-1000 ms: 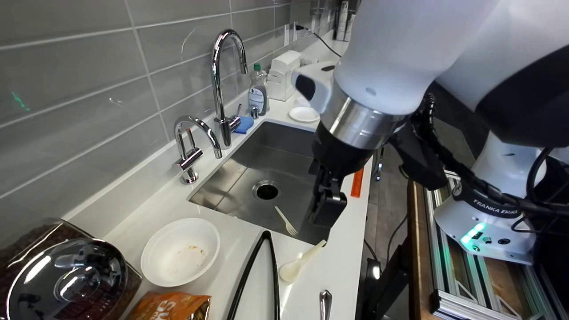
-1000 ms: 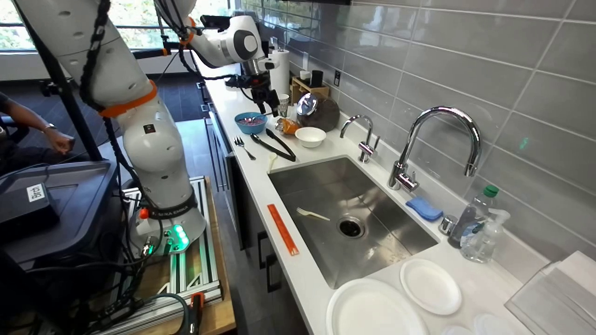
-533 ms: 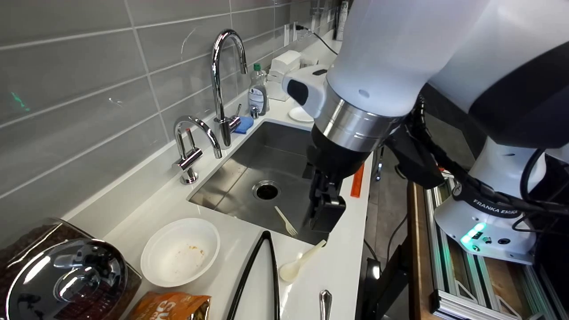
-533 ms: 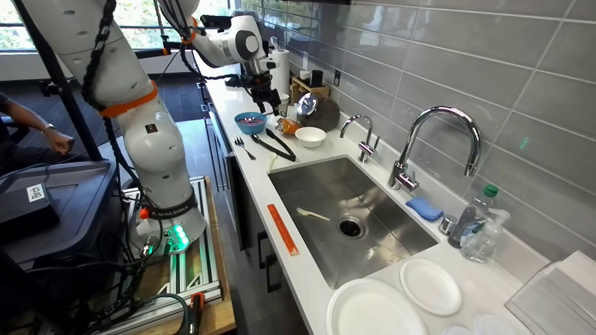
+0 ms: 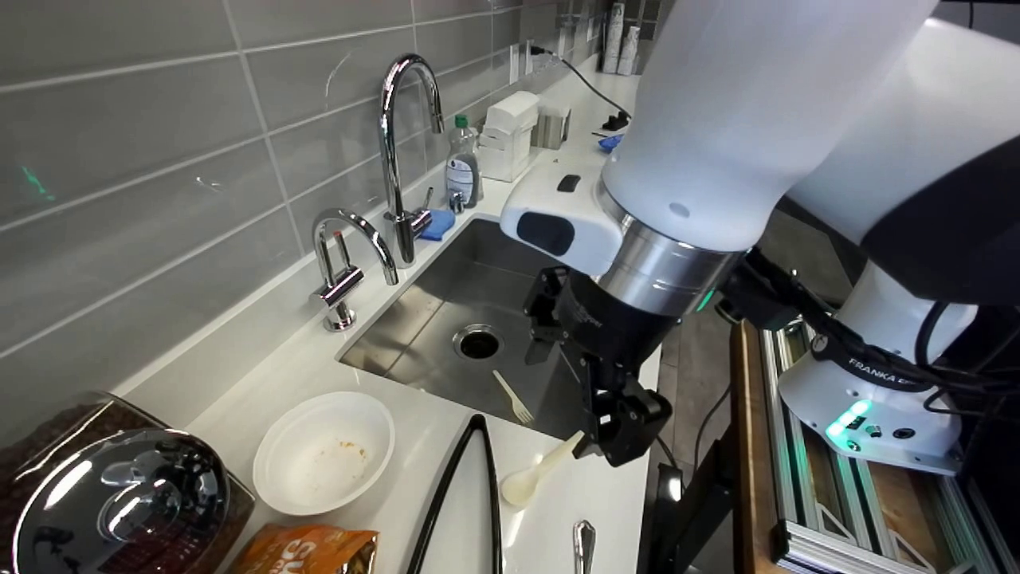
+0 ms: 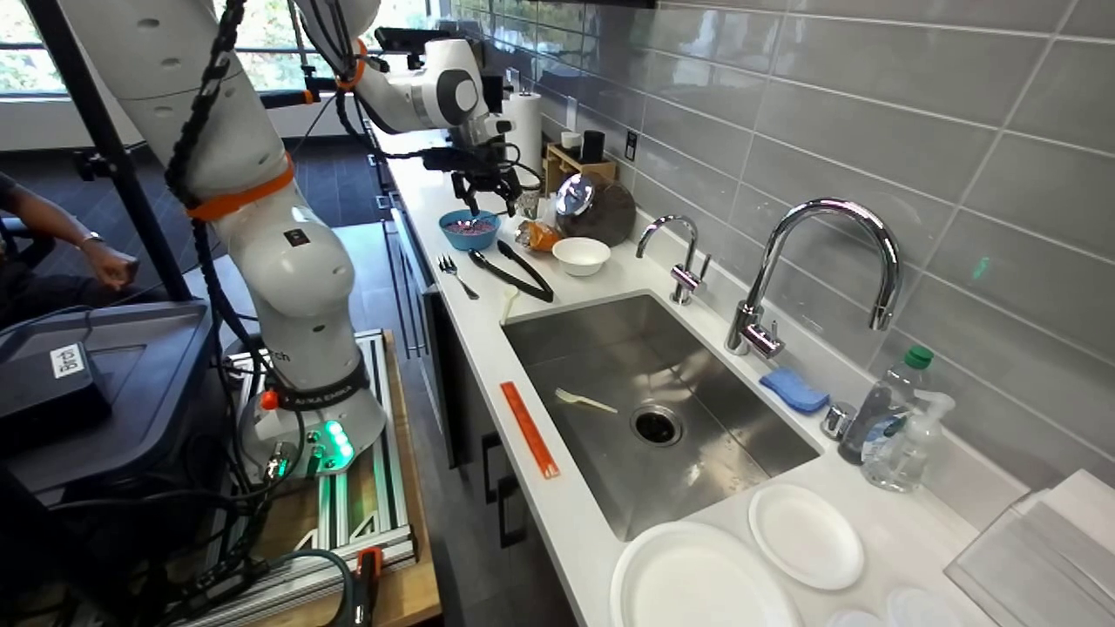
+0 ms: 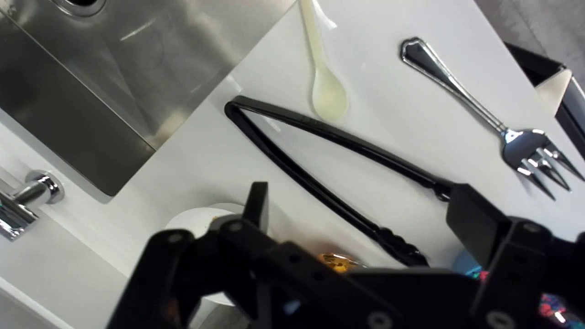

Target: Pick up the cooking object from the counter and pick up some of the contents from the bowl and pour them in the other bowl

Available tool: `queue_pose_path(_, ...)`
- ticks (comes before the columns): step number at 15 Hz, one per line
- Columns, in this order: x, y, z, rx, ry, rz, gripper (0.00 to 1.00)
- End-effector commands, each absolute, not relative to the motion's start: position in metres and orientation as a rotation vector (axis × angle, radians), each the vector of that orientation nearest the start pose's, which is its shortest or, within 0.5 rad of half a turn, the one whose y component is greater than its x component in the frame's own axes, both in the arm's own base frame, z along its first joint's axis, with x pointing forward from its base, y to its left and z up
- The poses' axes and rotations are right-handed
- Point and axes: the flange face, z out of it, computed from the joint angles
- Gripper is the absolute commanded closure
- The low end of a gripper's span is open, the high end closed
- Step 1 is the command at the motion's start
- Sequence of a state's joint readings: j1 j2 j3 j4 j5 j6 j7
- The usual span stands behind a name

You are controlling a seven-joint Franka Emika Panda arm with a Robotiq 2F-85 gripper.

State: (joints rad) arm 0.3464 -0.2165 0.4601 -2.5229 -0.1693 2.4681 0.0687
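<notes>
Two fingers (image 7: 258, 201) are spread wide, nothing held; the gripper (image 7: 358, 189) is newly turned, and the black tongs (image 7: 347, 140) on the counter (image 7: 388, 100) are seen below, largely between the fingers, so pickup is apparently being lined up.

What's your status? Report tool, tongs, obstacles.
Tool open, empty. Tongs on counter, not yet gripped. Cream spoon close beside them, possibly in the way.

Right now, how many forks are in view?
2: the metal fork on the counter and the cream fork in the sink. Others may be hidden, perhaps in the blue bowl.
</notes>
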Motion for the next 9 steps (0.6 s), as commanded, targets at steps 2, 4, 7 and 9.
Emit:
queue_pose_path(2,0.329,0.331,0.341,-2.77,-1.725,-0.283,0.0)
queue_pose_path(4,0.333,0.336,0.333,-2.67,-1.861,-0.275,0.0)
queue_pose_path(7,0.336,0.346,0.316,-2.498,-2.042,-0.258,0.0)
queue_pose_path(9,0.338,0.354,0.304,-2.378,-2.16,-0.249,0.0)
